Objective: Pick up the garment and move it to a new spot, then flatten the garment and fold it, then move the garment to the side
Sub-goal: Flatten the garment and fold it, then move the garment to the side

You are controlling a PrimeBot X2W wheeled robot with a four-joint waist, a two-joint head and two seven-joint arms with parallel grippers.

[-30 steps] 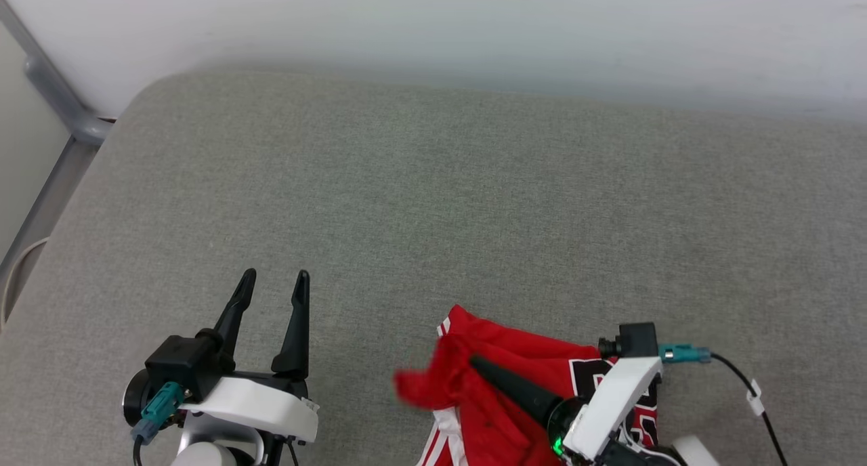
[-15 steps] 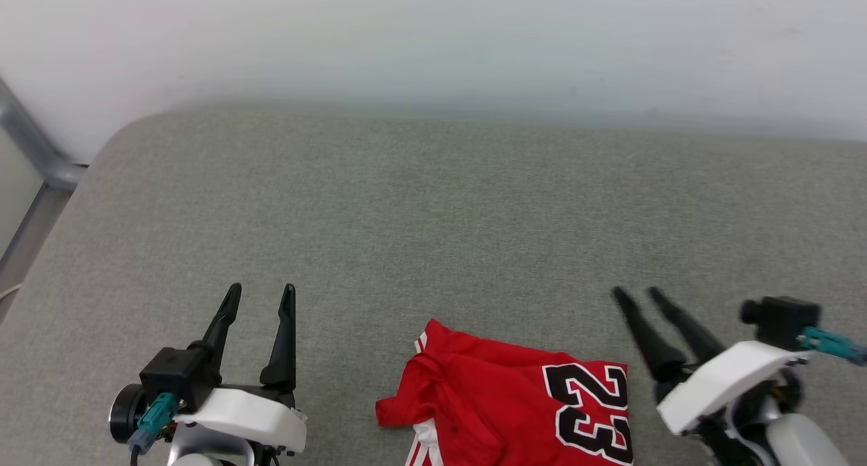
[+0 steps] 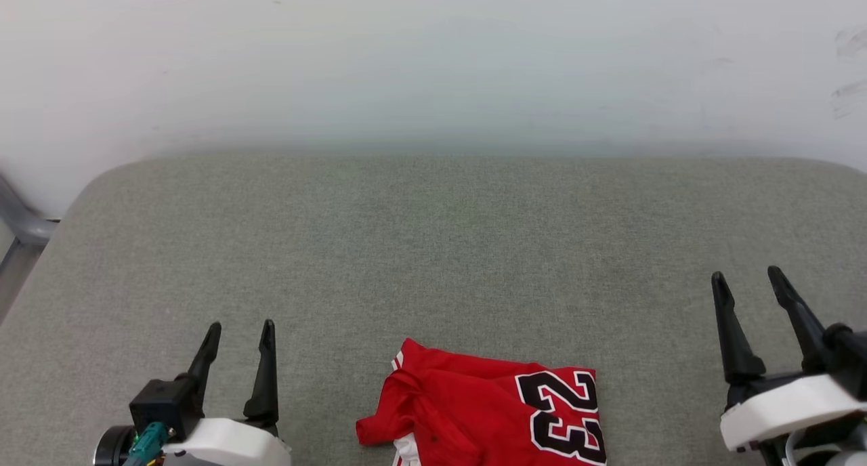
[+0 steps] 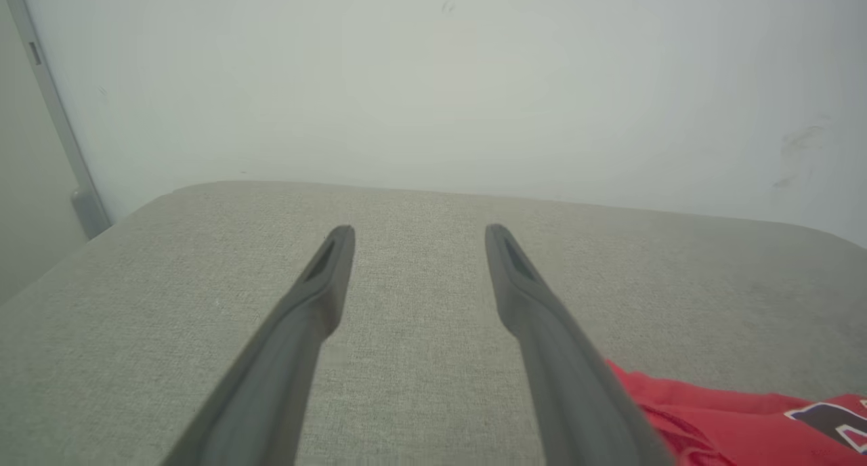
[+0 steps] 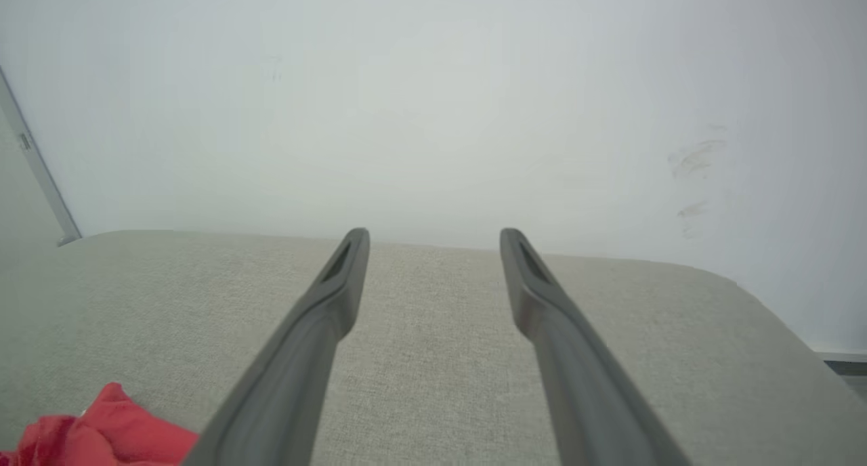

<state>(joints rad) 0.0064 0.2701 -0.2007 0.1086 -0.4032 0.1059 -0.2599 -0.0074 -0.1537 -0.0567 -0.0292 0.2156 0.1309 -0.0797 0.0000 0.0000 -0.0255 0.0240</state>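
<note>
One garment (image 3: 474, 418) lies folded on the grey cushion (image 3: 433, 249) between two grippers. It is bright red, with a black, white-edged 23 and striped trim. Left gripper (image 3: 241, 325) and right gripper (image 3: 745, 274) — fingers spread, both empty.

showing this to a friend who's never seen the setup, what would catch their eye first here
The bright red garment with its black number 23 stands out first, lying bunched on the grey cushion at the near edge of the head view. On either side of it, the left pincer and the right pincer are open, apart from the cloth and holding nothing.
</note>
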